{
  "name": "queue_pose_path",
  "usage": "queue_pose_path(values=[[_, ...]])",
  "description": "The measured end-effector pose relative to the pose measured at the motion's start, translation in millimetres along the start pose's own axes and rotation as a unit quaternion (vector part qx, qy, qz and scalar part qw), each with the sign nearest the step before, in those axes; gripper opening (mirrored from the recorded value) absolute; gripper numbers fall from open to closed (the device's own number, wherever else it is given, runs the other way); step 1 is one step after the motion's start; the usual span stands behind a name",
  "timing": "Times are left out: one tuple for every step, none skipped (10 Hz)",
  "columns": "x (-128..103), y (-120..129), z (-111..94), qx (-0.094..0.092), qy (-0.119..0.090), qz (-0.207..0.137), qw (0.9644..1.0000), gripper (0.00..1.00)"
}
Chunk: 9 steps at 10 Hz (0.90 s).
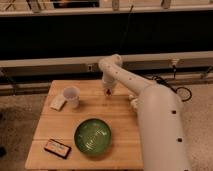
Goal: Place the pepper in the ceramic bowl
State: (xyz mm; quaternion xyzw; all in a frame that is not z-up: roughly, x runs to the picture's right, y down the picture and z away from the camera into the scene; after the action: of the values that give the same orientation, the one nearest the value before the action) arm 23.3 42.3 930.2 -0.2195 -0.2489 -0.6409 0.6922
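The ceramic bowl (pixel 93 136) is wide, glossy green and empty, and stands at the front middle of the wooden table (pixel 120 120). My gripper (pixel 107 91) points down over the back middle of the table, well behind the bowl. A small reddish item, the pepper (pixel 108 93), shows at its tip, held just above the tabletop. My white arm (pixel 155 120) reaches in from the right and hides the table's right side.
A whitish translucent cup (pixel 71 96) stands at the back left, with a flat white packet (pixel 58 103) beside it. A dark flat box (pixel 57 148) lies at the front left corner. A small white thing (pixel 133 102) peeks out beside my arm. A dark wall and rail run behind.
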Motion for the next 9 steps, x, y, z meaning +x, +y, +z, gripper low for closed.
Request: queue_pose_path(values=[[-19.6,-4.0,-12.6,0.002,0.004,0.003,1.0000,0.00],[-35.0,-6.8,-22.8,0.005,0.006,0.006,1.0000,0.00],[-50.4,-9.0,-33.5,0.007,0.010,0.008,0.9999,0.00],[-76.1,-14.5,-48.3,0.011,0.013,0.010,0.9998,0.00],[-97.3,-19.2,-59.9,0.014,0.015,0.011,0.9997,0.00],[-110.2,-23.0,-65.7,0.016,0.016,0.010,0.9997,0.00],[-137.5,-31.2,-78.0,0.020,0.016,0.008,0.9996,0.00],[-162.4,-38.9,-87.9,0.022,0.017,0.005,0.9996,0.00],[-180.4,-44.4,-94.5,0.024,0.016,0.002,0.9996,0.00]])
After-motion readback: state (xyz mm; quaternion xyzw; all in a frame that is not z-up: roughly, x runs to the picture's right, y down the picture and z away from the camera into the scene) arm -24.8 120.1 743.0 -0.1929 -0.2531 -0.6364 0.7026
